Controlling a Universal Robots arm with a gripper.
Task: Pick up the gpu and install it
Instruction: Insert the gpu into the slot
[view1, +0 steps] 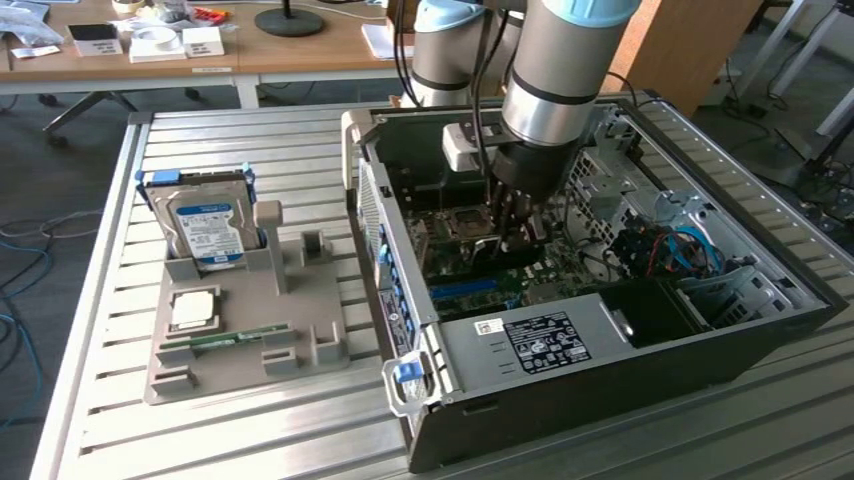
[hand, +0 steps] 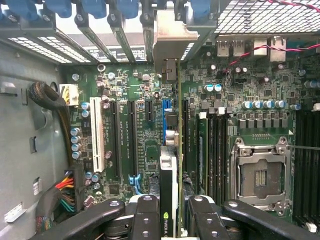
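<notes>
Gripper (hand: 170, 220) clamps the gpu (hand: 170, 165) edge-on over the motherboard (hand: 135, 140), seemingly above a slot, mid-frame.

My gripper (hand: 169, 220) shows black fingers (hand: 146, 217) with small pale screw dots. The gpu (hand: 168, 175) I hold is black-faced, edged green, with a pale metal bracket (hand: 172, 31). The motherboard (hand: 145, 125) is dark green; one slot (hand: 96, 134) white, one blue, the rest black. Blue latches (hand: 95, 7) line the case (view1: 747, 330), which is black outside, grey inside. The hard drive (view1: 207, 230) is silver, blue-labelled. The tray (view1: 247, 330) is grey.
</notes>
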